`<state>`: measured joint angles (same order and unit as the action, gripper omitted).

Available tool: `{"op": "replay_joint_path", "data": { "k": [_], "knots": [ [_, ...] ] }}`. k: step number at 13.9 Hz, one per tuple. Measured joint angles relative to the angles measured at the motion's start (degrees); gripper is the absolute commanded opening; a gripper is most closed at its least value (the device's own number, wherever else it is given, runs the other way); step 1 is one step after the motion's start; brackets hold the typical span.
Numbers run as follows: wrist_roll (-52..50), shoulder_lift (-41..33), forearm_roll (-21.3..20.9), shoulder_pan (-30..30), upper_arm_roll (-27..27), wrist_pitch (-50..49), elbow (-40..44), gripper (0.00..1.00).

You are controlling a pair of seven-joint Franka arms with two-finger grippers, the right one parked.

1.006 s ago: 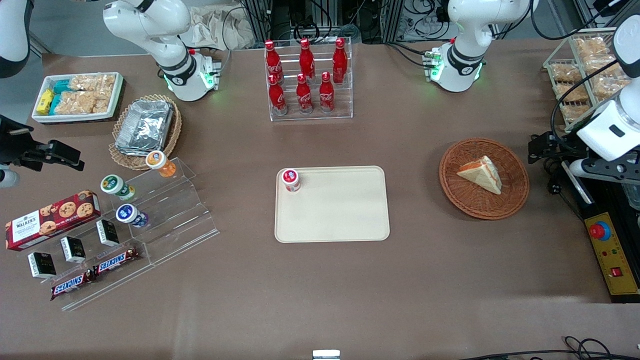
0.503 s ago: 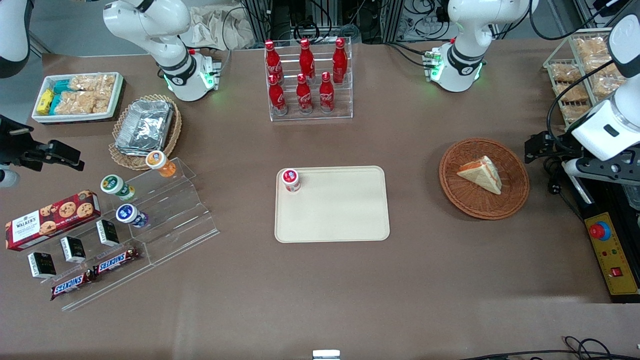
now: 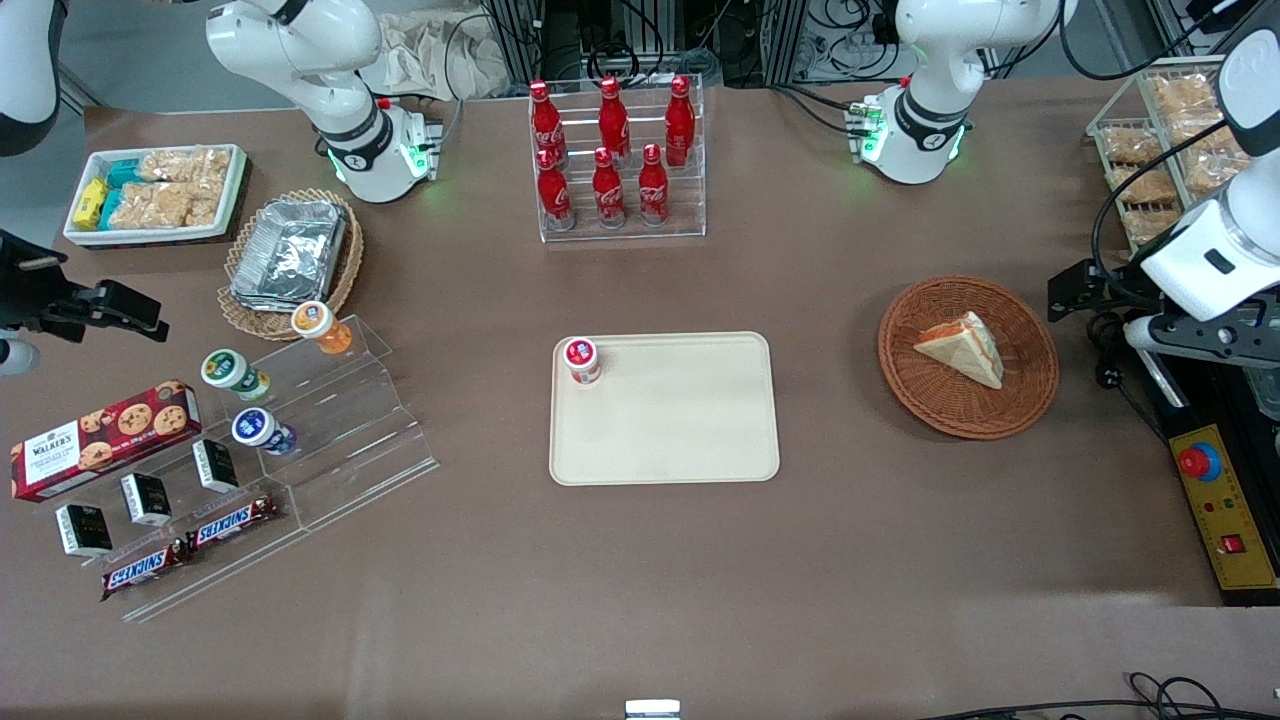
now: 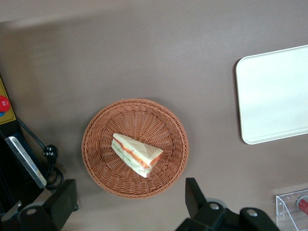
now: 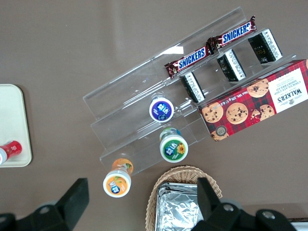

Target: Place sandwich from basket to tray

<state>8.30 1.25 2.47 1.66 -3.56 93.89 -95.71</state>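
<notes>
**A:** Since a second ago your left arm has drifted slightly toward the basket (image 3: 968, 357); nothing on the table (image 3: 640, 580) has shifted. The gripper (image 4: 130, 204) hangs high, just off the basket's rim toward the working arm's end, jaws spread wide and empty.

**B:** And the sandwich (image 3: 962, 347)?

**A:** Lying in the basket, well apart from the tray (image 3: 664, 408). You should expect it light and soft, easily crushed; pinch gently across the bread faces.

**B:** Which view helps you?

**A:** The wrist view shows the spread fingers (image 4: 195, 192) and the filling edge; the front view shows a small red-lidded jar (image 3: 581, 359) on the tray's corner.
</notes>
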Motion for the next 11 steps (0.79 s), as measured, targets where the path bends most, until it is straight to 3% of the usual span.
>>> {"op": "replay_joint_path", "data": {
  "k": [4,11],
  "knots": [
    [-2.9,-0.1,0.0,0.22,0.22,-0.32,-0.86,1.0],
    [-17.99,-1.28,-0.1,0.05,0.05,1.54,-5.81,1.0]
  ]
}}
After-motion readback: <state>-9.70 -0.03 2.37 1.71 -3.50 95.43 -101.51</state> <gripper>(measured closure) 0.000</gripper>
